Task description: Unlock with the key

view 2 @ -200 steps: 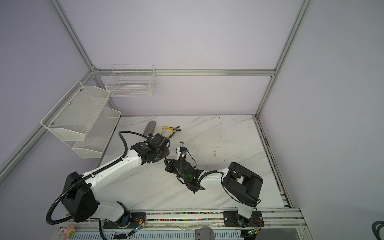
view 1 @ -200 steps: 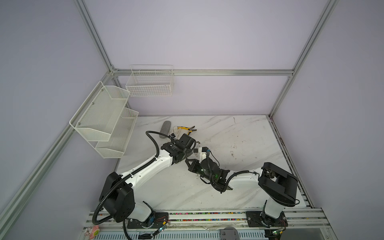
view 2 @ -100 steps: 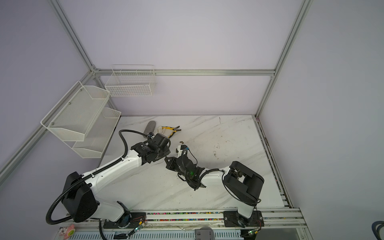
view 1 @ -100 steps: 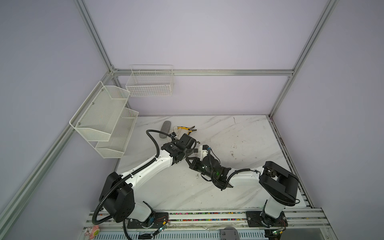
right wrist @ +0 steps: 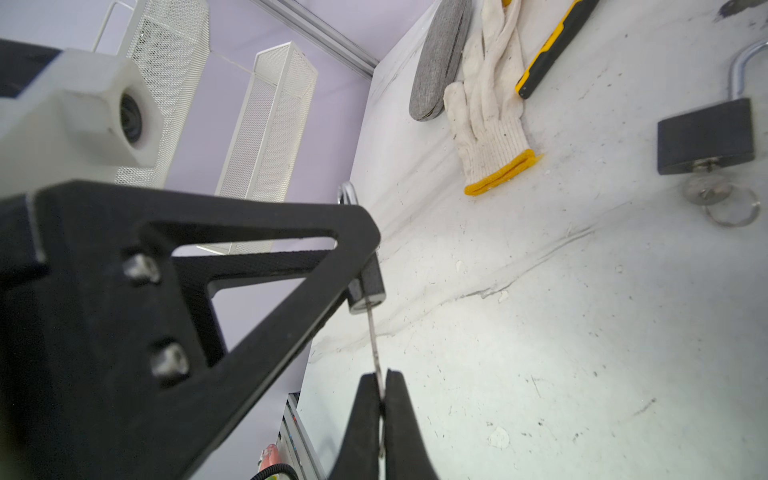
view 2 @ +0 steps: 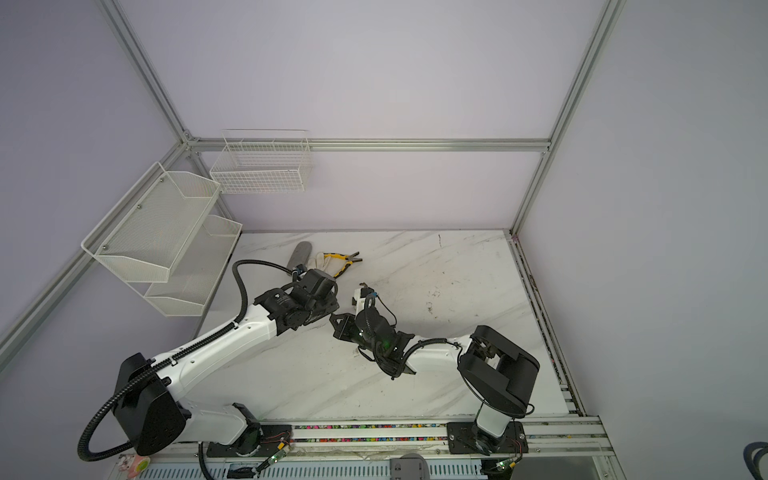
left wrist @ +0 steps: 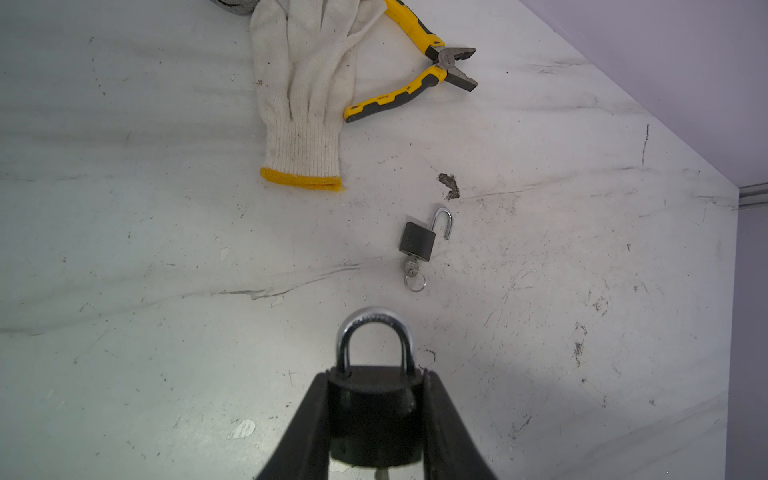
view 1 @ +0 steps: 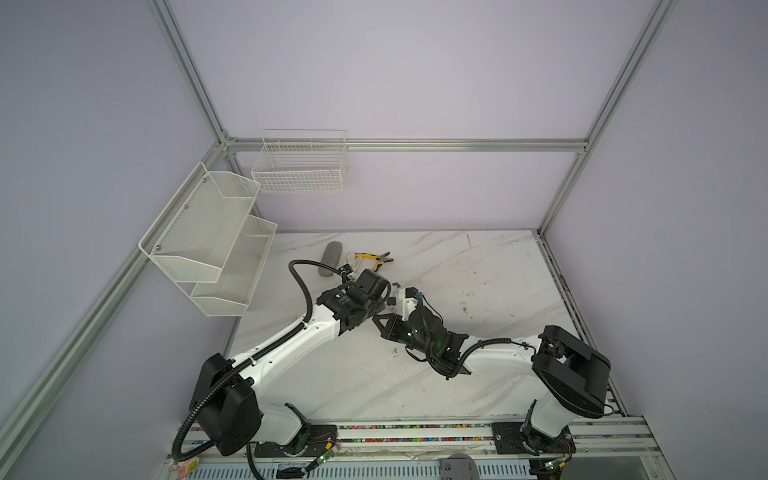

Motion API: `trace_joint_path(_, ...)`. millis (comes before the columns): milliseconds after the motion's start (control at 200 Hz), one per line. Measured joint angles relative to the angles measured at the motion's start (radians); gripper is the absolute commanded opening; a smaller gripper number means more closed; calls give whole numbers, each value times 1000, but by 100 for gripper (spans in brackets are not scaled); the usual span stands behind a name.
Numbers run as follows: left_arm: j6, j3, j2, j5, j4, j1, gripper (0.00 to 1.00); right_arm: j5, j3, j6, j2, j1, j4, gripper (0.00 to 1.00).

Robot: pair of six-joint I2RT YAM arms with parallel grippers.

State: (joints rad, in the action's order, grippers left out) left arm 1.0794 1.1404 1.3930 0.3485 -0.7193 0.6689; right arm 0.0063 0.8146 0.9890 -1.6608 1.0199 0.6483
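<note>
The black padlock (left wrist: 374, 411) sits clamped by its body in the left tool (left wrist: 376, 374), its silver shackle closed and pointing away from the arm. It is held over the marble desk (left wrist: 166, 249), a little left of the middle. A thin key (right wrist: 372, 332) runs straight into the underside of the lock body. The right tool (right wrist: 381, 380) is clenched on the key's outer end, its two black fingers pressed flat together.

Just beyond the held lock, a smaller padlock (left wrist: 417, 241) lies flat on the desk. Its shackle is sprung open, and its own key and ring are in the keyhole.

Farther off, toward the far left of the desk, lies a white knit glove (left wrist: 303, 95) with a yellow cuff. Yellow-handled pliers (left wrist: 415, 79) lie against its right side and a grey oblong pad (right wrist: 438, 58) on its left.

A two-tier white mesh rack (view 1: 199, 232) hangs on the left wall. A wire basket (view 1: 299, 166) hangs on the far wall.
</note>
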Motion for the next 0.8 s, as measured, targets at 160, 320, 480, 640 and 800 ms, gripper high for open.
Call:
trace_joint_path(160, 1, 0, -1, -11, -3, -7, 0, -4, -4, -10, 11, -1, -14, 0)
trace_joint_path(320, 2, 0, -5, -31, -3, -8, 0, -9, -17, -10, 34, -6, -33, 0)
trace_joint_path(480, 22, -16, -18, -42, 1, -9, 0, -19, -26, -8, 42, -8, -35, 0)
trace_joint_path(640, 91, -60, -39, -73, 43, -20, 0, -11, -26, -7, 31, -4, -30, 0)
trace_joint_path(800, 159, -113, -56, -95, 64, -27, 0, -3, -5, -19, -21, 8, -17, 0)
